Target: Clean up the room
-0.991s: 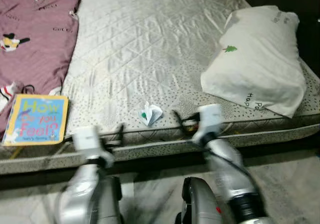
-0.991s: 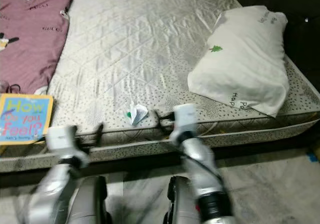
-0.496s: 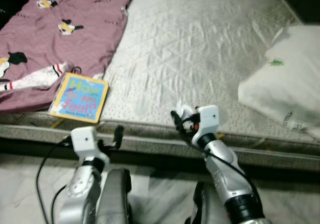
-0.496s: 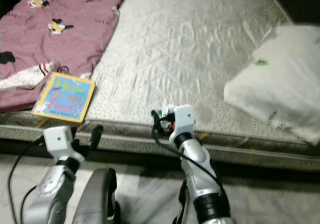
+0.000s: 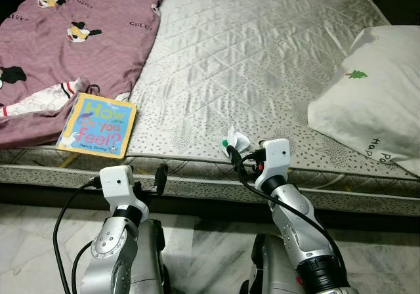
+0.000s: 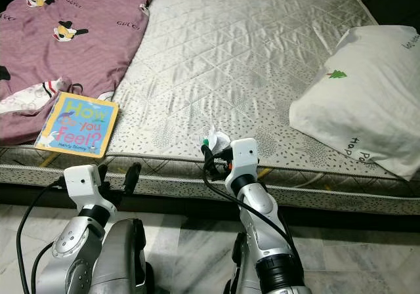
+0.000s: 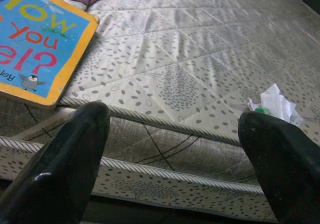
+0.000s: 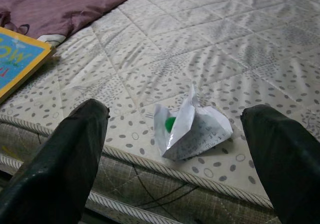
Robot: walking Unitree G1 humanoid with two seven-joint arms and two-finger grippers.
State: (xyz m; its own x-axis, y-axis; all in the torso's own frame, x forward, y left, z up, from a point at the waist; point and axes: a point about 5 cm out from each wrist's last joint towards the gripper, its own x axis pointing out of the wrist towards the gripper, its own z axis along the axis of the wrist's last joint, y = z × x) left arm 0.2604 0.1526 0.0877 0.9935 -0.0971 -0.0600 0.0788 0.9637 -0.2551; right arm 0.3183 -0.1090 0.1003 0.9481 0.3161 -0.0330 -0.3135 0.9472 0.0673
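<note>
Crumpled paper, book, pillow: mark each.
crumpled paper (image 8: 192, 129), right wrist view, on its white folded middle.
book (image 5: 97, 125), left eye view, on the blue cover's centre.
pillow (image 6: 364, 104), right eye view, on its white top face.

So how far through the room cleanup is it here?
Nothing looks tidied yet. In hand: the right hand, fingers open, is lined up on the crumpled paper at the mattress edge, not gripping it. Left: the picture book, the purple blanket and the pillow. The left hand waits open.
</note>
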